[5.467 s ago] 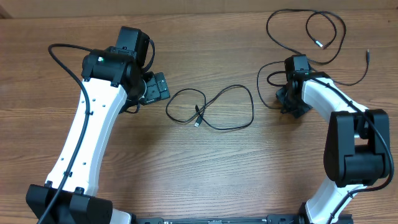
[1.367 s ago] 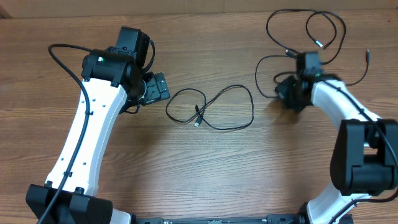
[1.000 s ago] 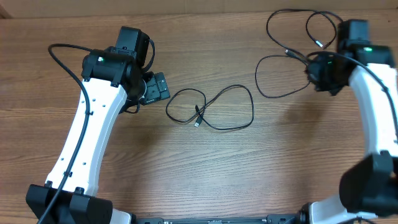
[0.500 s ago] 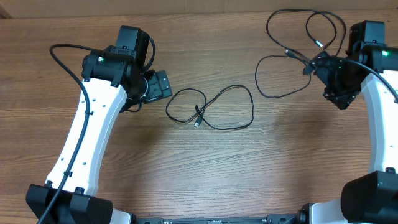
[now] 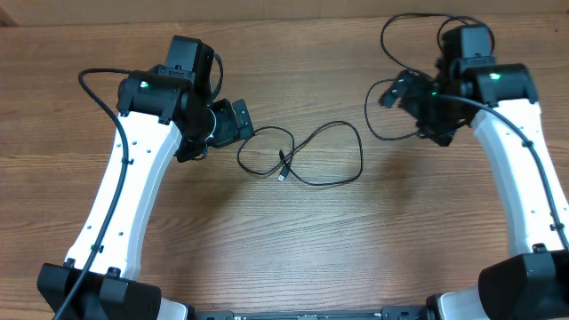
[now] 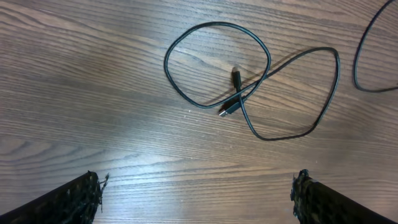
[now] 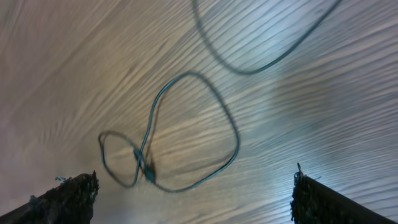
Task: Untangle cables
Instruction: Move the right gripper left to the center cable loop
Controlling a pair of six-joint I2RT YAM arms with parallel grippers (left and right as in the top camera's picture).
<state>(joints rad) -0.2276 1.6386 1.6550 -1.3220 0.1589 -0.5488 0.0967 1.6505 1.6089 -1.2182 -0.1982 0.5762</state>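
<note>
**Both grippers wide open, cables lying on the table**

The left gripper [image 6: 199,199] is spread as wide as it goes. Its two fingertips sit in the bottom corners of the wrist view with nothing between them but bare wood. From overhead it hangs left of centre, just beside the left end of the middle cable [image 5: 283,167], though I cannot tell whether it touches it.

That cable lies flat on the table [image 5: 267,249] near the centre of the overhead frame. It is crossed over itself into two loops, a smaller one on the left and a bigger one on the right, with both plug ends lying at the crossing.

The right gripper [image 7: 193,199] is open too, its fingertips far apart in the bottom corners of its own blurred view, and it holds nothing. Overhead it sits in the upper right, over the second cable [image 5: 370,114]. This cord curls in several loops toward the top edge, partly hidden behind the arm.
</note>
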